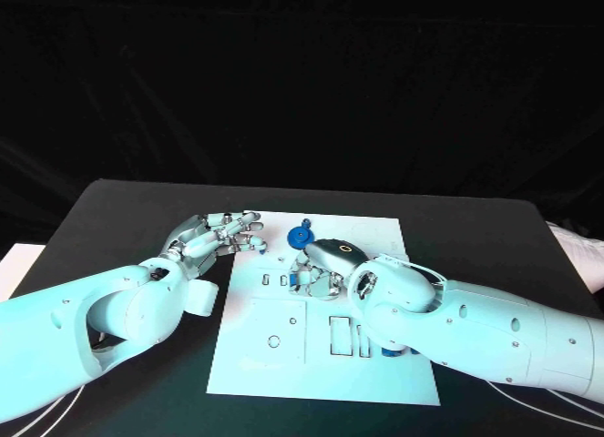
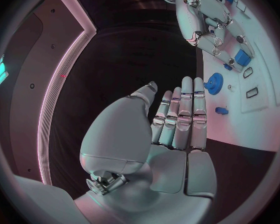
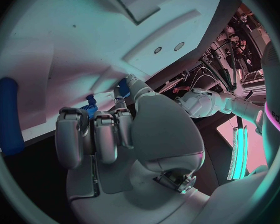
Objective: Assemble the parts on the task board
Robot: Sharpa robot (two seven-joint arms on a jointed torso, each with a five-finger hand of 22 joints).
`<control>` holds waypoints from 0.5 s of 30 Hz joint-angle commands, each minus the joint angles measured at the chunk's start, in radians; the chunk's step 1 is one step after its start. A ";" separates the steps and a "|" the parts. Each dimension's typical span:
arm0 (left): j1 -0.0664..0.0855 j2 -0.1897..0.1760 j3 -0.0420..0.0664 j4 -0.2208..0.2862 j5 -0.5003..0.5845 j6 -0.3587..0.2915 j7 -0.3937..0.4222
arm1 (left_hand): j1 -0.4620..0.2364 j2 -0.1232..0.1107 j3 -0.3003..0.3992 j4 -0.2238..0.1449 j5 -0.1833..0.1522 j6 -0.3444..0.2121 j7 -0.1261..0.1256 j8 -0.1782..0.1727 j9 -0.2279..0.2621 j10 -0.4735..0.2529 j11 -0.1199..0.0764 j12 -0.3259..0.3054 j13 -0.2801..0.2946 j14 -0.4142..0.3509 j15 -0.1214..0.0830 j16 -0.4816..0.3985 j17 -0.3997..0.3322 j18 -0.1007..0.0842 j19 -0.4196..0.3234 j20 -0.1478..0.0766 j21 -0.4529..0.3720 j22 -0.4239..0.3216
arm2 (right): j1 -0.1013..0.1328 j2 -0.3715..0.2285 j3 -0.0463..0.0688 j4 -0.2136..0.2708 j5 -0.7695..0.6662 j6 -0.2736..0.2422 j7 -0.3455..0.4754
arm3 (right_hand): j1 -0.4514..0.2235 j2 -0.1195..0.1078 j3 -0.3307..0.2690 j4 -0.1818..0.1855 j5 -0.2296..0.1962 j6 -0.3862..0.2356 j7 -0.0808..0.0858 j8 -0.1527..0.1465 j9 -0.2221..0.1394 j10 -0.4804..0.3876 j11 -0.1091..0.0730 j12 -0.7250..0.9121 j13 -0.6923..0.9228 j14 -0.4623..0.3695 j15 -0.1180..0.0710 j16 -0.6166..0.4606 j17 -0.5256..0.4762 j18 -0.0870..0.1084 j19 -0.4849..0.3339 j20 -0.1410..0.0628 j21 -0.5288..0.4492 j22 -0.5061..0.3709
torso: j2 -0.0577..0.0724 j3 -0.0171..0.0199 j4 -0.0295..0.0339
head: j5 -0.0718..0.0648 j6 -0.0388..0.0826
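Two hands over the task board (image 1: 250, 364): left hand (image 1: 212, 235) fingers straight, empty; right hand (image 1: 322, 264) grip unclear.

robotics laboratory test cell: a matte black table (image 1: 131, 218) stands before a black curtain backdrop (image 1: 302, 82); beyond the right hand's wrist, exposed cable bundles on a metal rack (image 3: 230, 59) and a glowing teal light strip (image 3: 237, 154) indicate an experimental rig, not a home.

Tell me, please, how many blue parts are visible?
4 at least: gear, small piece beside it, block at the right hand, cylinder by the right forearm; others may hide.
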 commanded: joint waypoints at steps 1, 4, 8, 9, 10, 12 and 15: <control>0.001 0.002 0.001 0.002 0.003 0.020 0.012 | -0.007 -0.002 0.004 0.001 -0.004 -0.005 0.003 -0.002 0.000 -0.007 0.001 -0.003 -0.001 -0.004 0.001 -0.004 -0.001 0.008 -0.007 0.003 -0.006 -0.001 | -0.006 -0.001 -0.006 -0.006 -0.021 0.013 -0.046 | -0.011 -0.009 -0.011 0.004 -0.009 -0.015 0.002 -0.006 -0.002 0.002 0.008 -0.018 0.142 0.103 0.008 0.001 0.259 -0.008 0.003 0.010 -0.006 0.005 | 0.000 -0.0002 0.0000 | -0.001 0.001; 0.001 0.002 0.001 0.002 0.003 0.020 0.011 | -0.007 -0.002 0.004 0.001 -0.004 -0.005 0.003 -0.002 0.000 -0.007 0.001 -0.003 -0.001 -0.004 0.001 -0.004 -0.001 0.008 -0.007 0.003 -0.006 -0.001 | -0.006 0.000 -0.006 -0.006 -0.021 0.000 -0.049 | -0.021 -0.015 -0.020 0.013 -0.013 -0.027 0.005 -0.007 -0.004 -0.009 0.011 -0.035 0.130 0.103 0.011 0.000 0.255 -0.007 0.000 0.013 -0.010 -0.001 | 0.000 -0.0004 0.0006 | -0.002 0.001; 0.001 0.003 0.001 0.001 0.003 0.021 0.011 | -0.007 -0.002 0.004 0.001 -0.004 -0.005 0.003 -0.002 0.000 -0.007 0.001 -0.003 -0.001 -0.004 0.001 -0.004 -0.001 0.008 -0.007 0.003 -0.006 -0.001 | -0.006 0.000 -0.006 -0.005 -0.023 -0.037 -0.049 | -0.028 -0.021 -0.029 0.022 -0.017 -0.042 0.008 -0.008 -0.006 -0.016 0.014 -0.046 0.123 0.102 0.013 -0.002 0.253 -0.006 -0.002 0.016 -0.012 -0.006 | 0.000 0.0003 -0.0001 | -0.001 0.002; 0.001 0.003 0.001 0.001 0.003 0.021 0.011 | -0.007 -0.002 0.004 0.001 -0.004 -0.005 0.003 -0.002 0.000 -0.007 0.001 -0.003 -0.001 -0.004 0.001 -0.004 -0.001 0.008 -0.007 0.003 -0.006 -0.001 | -0.006 0.001 -0.006 -0.004 -0.023 -0.046 -0.048 | -0.028 -0.022 -0.030 0.023 -0.017 -0.044 0.009 -0.008 -0.006 -0.017 0.015 -0.048 0.121 0.102 0.014 -0.002 0.252 -0.005 -0.003 0.017 -0.013 -0.007 | 0.000 0.0003 -0.0003 | -0.002 0.002; 0.001 0.004 0.001 0.001 0.003 0.021 0.010 | -0.007 -0.002 0.004 0.001 -0.004 -0.005 0.003 -0.002 0.000 -0.007 0.001 -0.003 -0.001 -0.004 0.001 -0.004 -0.001 0.008 -0.007 0.003 -0.006 -0.001 | -0.007 0.001 -0.006 -0.003 -0.024 -0.059 -0.045 | -0.029 -0.023 -0.032 0.026 -0.018 -0.048 0.010 -0.008 -0.007 -0.019 0.015 -0.051 0.119 0.101 0.014 -0.003 0.251 -0.005 -0.003 0.017 -0.014 -0.008 | 0.000 0.0003 -0.0003 | -0.002 0.002; 0.001 0.004 0.001 0.000 0.003 0.022 0.010 | -0.007 -0.002 0.004 0.001 -0.004 -0.005 0.003 -0.002 0.000 -0.007 0.001 -0.003 -0.001 -0.004 0.001 -0.004 -0.001 0.008 -0.007 0.003 -0.006 -0.001 | -0.007 0.001 -0.006 -0.001 -0.024 -0.082 -0.039 | -0.032 -0.027 -0.037 0.032 -0.021 -0.057 0.011 -0.008 -0.008 -0.023 0.017 -0.056 0.116 0.101 0.016 -0.004 0.249 -0.004 -0.005 0.019 -0.016 -0.012 | 0.000 0.0002 0.0003 | -0.002 0.004; 0.001 0.005 0.001 -0.001 0.003 0.022 0.010 | -0.007 -0.002 0.004 0.001 -0.004 -0.005 0.003 -0.002 0.000 -0.007 0.001 -0.003 -0.001 -0.004 0.001 -0.004 -0.001 0.008 -0.007 0.003 -0.006 -0.001 | -0.008 0.000 -0.006 0.004 -0.023 -0.105 -0.031 | -0.036 -0.035 -0.047 0.044 -0.024 -0.069 0.014 -0.007 -0.009 -0.027 0.020 -0.062 0.111 0.101 0.018 -0.005 0.247 -0.003 -0.007 0.021 -0.019 -0.017 | 0.000 0.0005 0.0004 | -0.002 0.004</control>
